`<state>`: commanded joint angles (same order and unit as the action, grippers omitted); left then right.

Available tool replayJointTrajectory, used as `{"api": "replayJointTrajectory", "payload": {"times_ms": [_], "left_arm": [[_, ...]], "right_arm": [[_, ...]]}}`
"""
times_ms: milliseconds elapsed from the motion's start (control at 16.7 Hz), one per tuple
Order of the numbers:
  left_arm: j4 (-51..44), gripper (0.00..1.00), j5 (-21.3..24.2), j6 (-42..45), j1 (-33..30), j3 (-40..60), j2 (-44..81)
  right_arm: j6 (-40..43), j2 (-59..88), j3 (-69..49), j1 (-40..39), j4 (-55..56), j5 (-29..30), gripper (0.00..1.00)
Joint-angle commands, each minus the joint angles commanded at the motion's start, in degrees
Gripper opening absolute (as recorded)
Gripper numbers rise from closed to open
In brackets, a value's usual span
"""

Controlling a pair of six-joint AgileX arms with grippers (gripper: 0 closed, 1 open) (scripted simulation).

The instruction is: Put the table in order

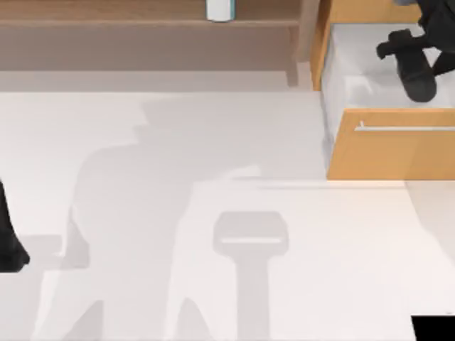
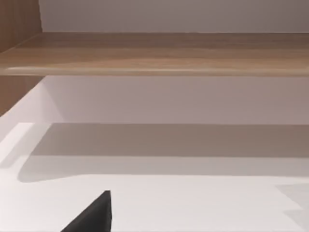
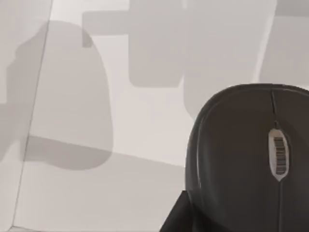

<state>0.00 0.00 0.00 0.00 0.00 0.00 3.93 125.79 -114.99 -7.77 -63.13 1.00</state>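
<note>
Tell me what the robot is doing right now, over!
Right gripper over open drawer, mouse beneath it. Left arm parked at table's left edge. Nothing in the way.

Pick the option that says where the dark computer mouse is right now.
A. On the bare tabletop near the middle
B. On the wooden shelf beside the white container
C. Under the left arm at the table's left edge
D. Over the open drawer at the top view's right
D: in the top view the mouse sits over the pale inside of the open drawer, by the right gripper; the right wrist view shows the mouse close up against that white floor.
</note>
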Motion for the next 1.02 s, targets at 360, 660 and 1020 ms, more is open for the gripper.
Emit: {"api": "replayJointTrajectory", "payload": {"times_ms": [360,660,1020], "left_arm": [[0.00,1.00,0.00,0.00,0.00,0.00,0.00],[0.00,1.00,0.00,0.00,0.00,0.00,0.00],[0.00,1.00,0.00,0.00,0.00,0.00,0.00]], "right_arm": [[-4.05,-18.78,13.84,-1.88,3.52,0.57,0.00],[-8.97,-33.88,31.65,-5.11,5.94,0.70,0.00],[-15.74,-49.69,55.62,-9.31,7.74,0.93,0.00]]}}
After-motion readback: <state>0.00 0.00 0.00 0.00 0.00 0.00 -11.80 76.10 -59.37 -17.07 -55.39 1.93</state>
